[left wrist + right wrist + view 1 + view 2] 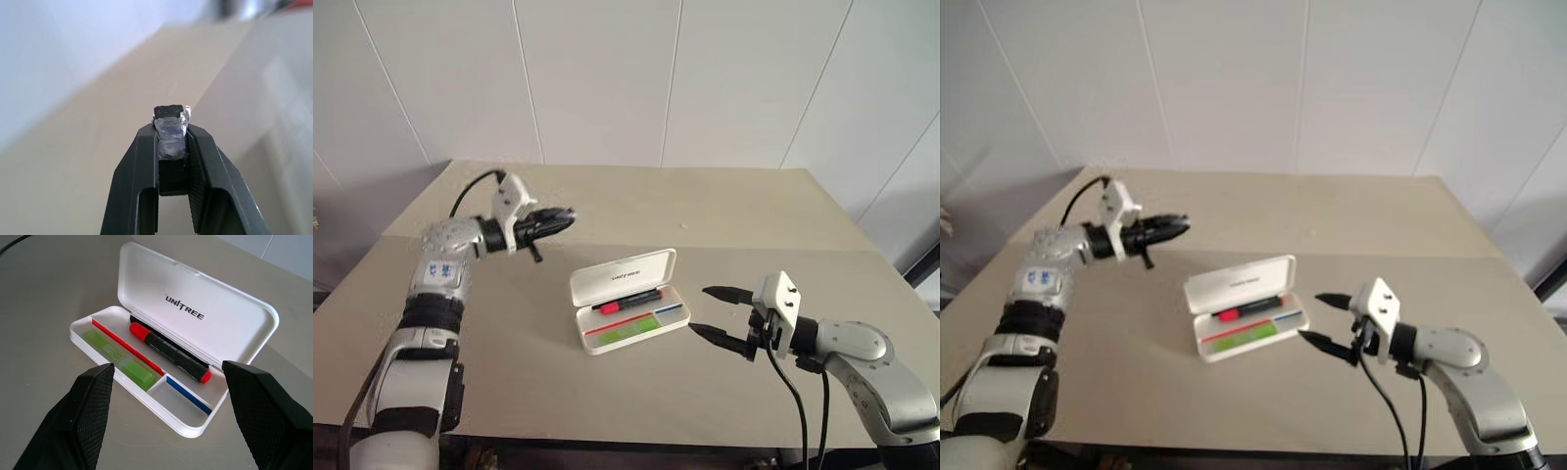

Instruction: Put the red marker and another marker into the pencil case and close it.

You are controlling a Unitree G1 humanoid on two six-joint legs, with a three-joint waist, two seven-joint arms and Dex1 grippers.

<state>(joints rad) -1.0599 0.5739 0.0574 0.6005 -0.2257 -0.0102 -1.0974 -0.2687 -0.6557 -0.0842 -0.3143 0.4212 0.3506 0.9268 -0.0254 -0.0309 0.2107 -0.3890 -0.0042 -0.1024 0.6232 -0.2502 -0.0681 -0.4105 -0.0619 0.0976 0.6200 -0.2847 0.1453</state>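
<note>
The right end effector [722, 313] hangs just beside the short end of the open case [625, 277], its fingers spread wide and empty, level with the desk [607, 411]. The left end effector [558, 218] is raised above the desk, well clear of the case, pinched nearly shut on a small dark piece with a silvery wrap [170, 128]; what that piece is I cannot tell. The red marker [168, 352] lies in the tray's long back compartment, under the lid, and flat green pieces [117, 360] in the front one. Only the red marker looks stowed, so closing appears to come after another marker goes in: the lid needs to be tipped down onto the tray.
</note>
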